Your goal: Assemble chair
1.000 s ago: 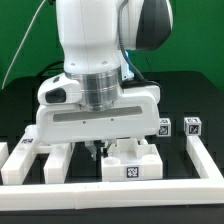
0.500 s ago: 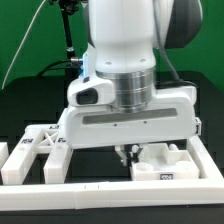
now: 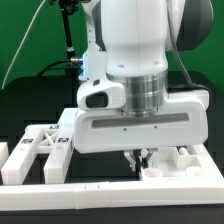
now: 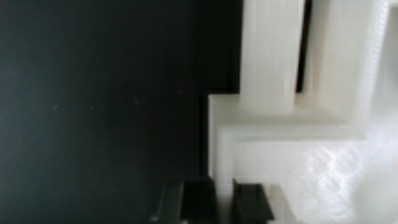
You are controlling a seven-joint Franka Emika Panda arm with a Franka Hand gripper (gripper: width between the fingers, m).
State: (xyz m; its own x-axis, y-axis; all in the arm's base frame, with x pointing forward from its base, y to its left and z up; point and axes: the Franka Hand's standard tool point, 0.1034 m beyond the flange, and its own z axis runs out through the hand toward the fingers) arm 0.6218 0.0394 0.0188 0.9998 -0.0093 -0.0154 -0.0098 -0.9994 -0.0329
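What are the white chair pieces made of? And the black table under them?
The cross-braced frame and the blocky piece look like hard plastic: plain white, dull rather than shiny, with crisp moulded edges. The table looks covered in something black and matte, maybe cloth or a mat; I can't tell which.

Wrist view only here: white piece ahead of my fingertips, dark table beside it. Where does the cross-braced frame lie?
Observer: The cross-braced frame lies toward the exterior view's left, apart from the gripper.
Operator: Anything along the near side?
Observer: A long low border rail runs across the front.
Operator: How low am I?
Observer: The gripper hangs about level with the white piece, at its end nearer the frame.
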